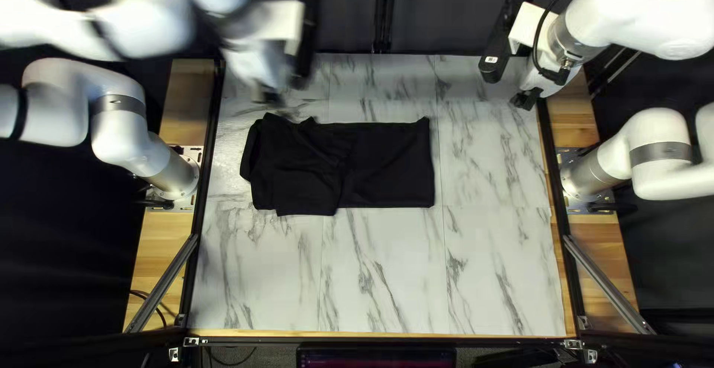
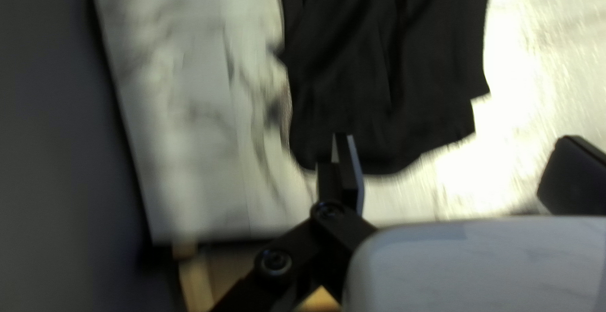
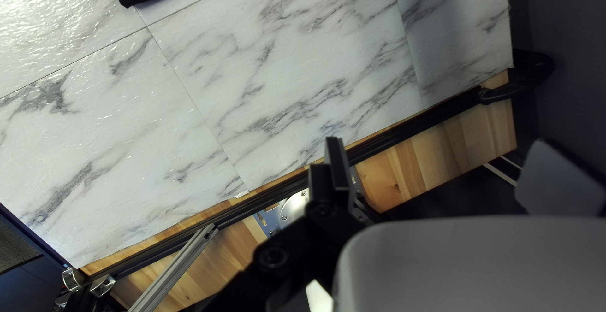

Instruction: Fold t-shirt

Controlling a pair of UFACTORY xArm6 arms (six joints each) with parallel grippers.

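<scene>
Top left view, near edge: dark screen (image 1: 375, 357) just beyond the table's wooden rim. Marble-patterned tabletop (image 1: 387, 279) spans the space up to the cloth.

Mid-table, left of centre: black t-shirt (image 1: 387, 167), folded into a long band lying left to right. Right part fairly flat, end nearly straight; left part layered, creased, edges uneven.

Farther off, near the table's right edge: right gripper (image 1: 526, 100), raised, well apart from the cloth. In its wrist view the right gripper (image 3: 438, 140) reads wide, fingers set far apart with the pale block partly in front; nothing held.

Past the cloth's left part, at the far side: left gripper (image 1: 269, 98), blurred. In its wrist view the left gripper (image 2: 457, 138) also reads wide, nothing clasped. One fingertip overlaps the t-shirt's left end in that view; contact cannot be told.

View comparison: right wrist view gives the round metal base (image 3: 293, 206) of the right arm beside one finger, and only a corner of the t-shirt, well ahead. Left wrist view gives that garment's left end close up, folds running lengthwise. Top left view alone gives the whole garment.

Farthest: dark curtain (image 1: 439, 11) behind the table.
</scene>
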